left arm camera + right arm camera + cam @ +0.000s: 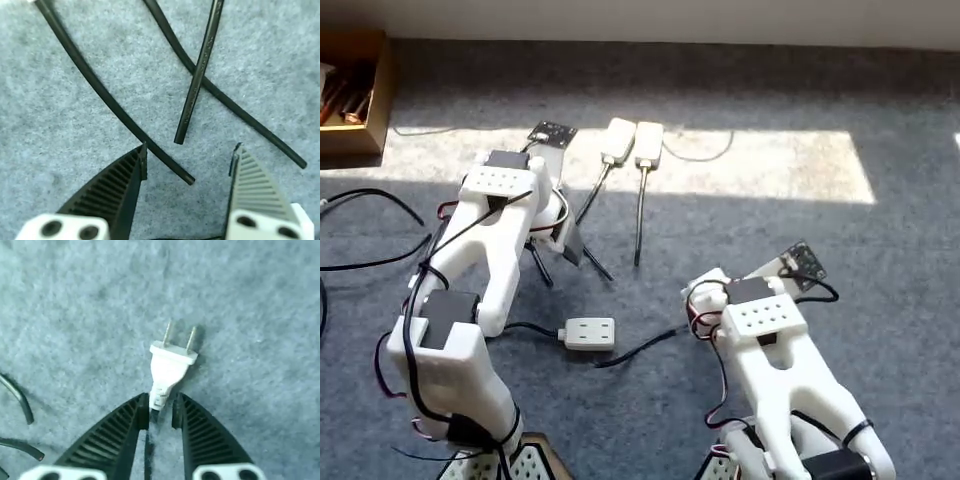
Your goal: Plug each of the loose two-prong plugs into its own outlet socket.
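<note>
The white plug [170, 365] lies flat on the grey carpet [880, 300]. Its two metal prongs point away from the right end effector [160, 402]. The two black fingers of that end effector are a little apart, on either side of the thin back end of the plug, where the cord comes out. The wide front part of the plug and both prongs stick out past the fingertips.

The socket block [590, 333] is a small white box. It lies on the carpet between the two arms, nearer to the left arm [470, 270]. It is apart from both end effectors. A black cord [640, 347] runs from just in front of the block toward the right arm [790, 370]. Another black cord goes from the block's side under the left arm.

The left end effector [190, 146] hangs over the carpet with its fingers spread wide. It holds nothing. Three black wires [200, 75] lie on the carpet in front of it. Two of them cross each other. The end of one wire lies in the gap between the two fingertips.

Farther back, two white pieces [618, 140] lie side by side in a bright strip of sunlight. They almost touch. A black wire runs from each one back toward the arms. They may be plugs or sockets, but I cannot tell from this high up.

A wooden box [355, 95] sits at the far corner of the carpet, on the left arm's side.
</note>
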Controlling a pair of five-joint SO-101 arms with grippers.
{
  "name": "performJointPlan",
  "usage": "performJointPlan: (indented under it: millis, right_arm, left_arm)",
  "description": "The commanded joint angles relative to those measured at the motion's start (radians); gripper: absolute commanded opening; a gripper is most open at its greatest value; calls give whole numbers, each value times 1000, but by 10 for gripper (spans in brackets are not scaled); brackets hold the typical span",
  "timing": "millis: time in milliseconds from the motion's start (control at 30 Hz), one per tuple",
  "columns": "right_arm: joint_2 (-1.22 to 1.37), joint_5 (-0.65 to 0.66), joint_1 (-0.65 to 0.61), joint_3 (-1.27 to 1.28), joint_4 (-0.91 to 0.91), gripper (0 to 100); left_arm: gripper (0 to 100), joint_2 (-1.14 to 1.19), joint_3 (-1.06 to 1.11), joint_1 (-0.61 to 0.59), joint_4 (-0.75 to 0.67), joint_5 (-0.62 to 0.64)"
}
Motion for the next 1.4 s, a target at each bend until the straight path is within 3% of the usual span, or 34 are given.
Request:
performJointPlan:
  millis: [0, 133, 267, 1100, 1367]
  right_arm:
    - [-31, -11, -12, -18, 33, 91]
    - [-30, -12, -56, -18, 25, 91]
    - [-30, -11, -53, -7, -64, 91]
    - [-27, -12, -19, 39, -130, 91]
    - [182, -9, 18, -35, -130, 91]
  left_arm:
    - [274, -48, -2, -13, -3, 5]
    - [274, -48, -2, -13, -3, 6]
    - [274, -48, -2, -13, -3, 6]
    - [274, -48, -1, -13, -2, 6]
    - [274, -48, -1, -13, -2, 6]
